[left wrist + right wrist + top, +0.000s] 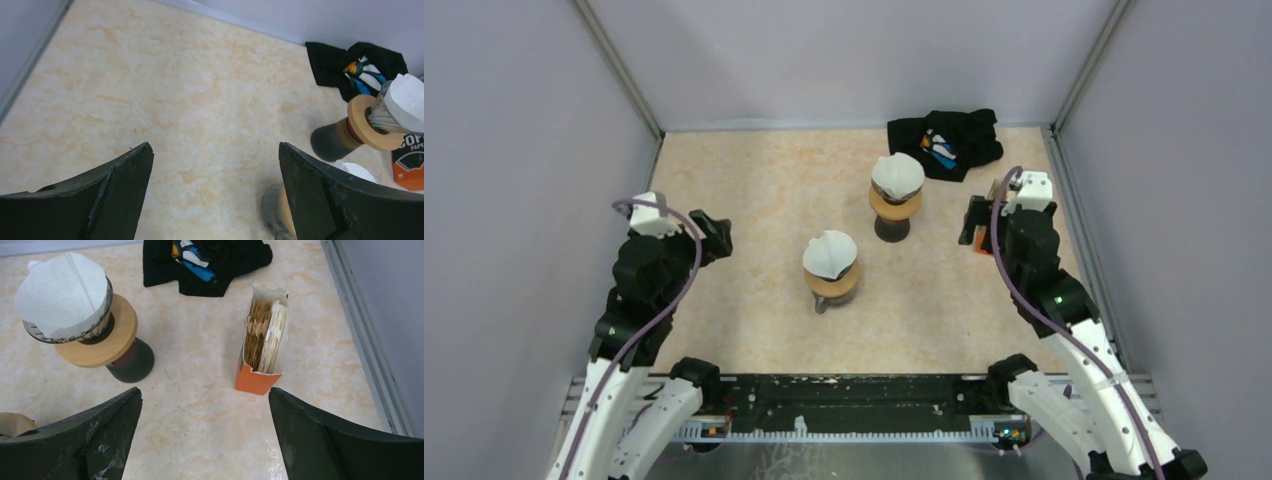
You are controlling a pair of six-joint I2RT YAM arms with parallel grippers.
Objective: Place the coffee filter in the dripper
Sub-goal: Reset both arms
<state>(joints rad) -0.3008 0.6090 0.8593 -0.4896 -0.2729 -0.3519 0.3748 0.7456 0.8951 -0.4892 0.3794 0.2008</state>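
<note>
Desk point(754, 180), top view. Two drippers stand on it, each with a white paper filter seated in its cone. The far dripper point(896, 205) carries the far filter point(897, 174). The near dripper point(831, 282), front-left of the far dripper, carries the near filter point(829, 253). A black cloth point(944, 143) lies behind and right of the far dripper. The left end effector point(714, 236) is well left of the far dripper, and the right end effector point(977, 222) is near its right side.

Left wrist view. The left end effector point(215, 155) has its fingers wide apart with nothing between them, only bare desk. The far dripper point(362, 125) is at upper right, with the cloth point(332, 65) behind it. The near dripper point(277, 210) is partly hidden by the right finger.

Right wrist view. The right end effector point(205, 395) has its fingers wide apart and empty. The far dripper point(100, 337) is at upper left. An orange box point(262, 347) of filters stands upright to the right of the far dripper, apart from it.
</note>
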